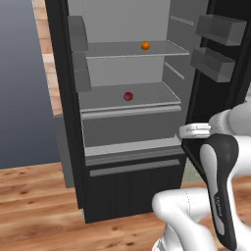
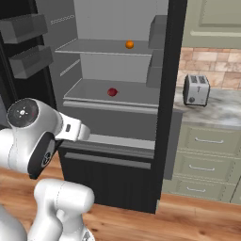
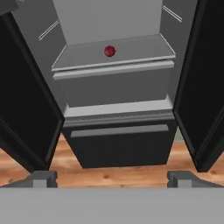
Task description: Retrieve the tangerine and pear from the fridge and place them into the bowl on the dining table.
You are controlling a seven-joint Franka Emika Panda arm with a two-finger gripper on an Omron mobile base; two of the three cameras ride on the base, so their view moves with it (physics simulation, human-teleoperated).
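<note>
Your fingers (image 3: 43, 178) stand spread wide with nothing between them, the gripper (image 3: 112, 179) aimed at the open fridge (image 3: 118, 144) from outside it. Well ahead of your fingertips, the dark red pear (image 3: 110, 51) sits alone on the lower shelf (image 3: 131, 54), near its middle. You see the orange tangerine (image 1: 145, 45) on the shelf above the pear, farther back. Off to the right, a toaster (image 2: 196, 89) stands on the marble counter (image 2: 221, 110).

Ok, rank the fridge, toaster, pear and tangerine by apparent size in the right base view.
1. fridge, by far the largest.
2. toaster.
3. pear, slightly bigger than the tangerine; it sits on a lower, nearer shelf, so their true sizes may match.
</note>
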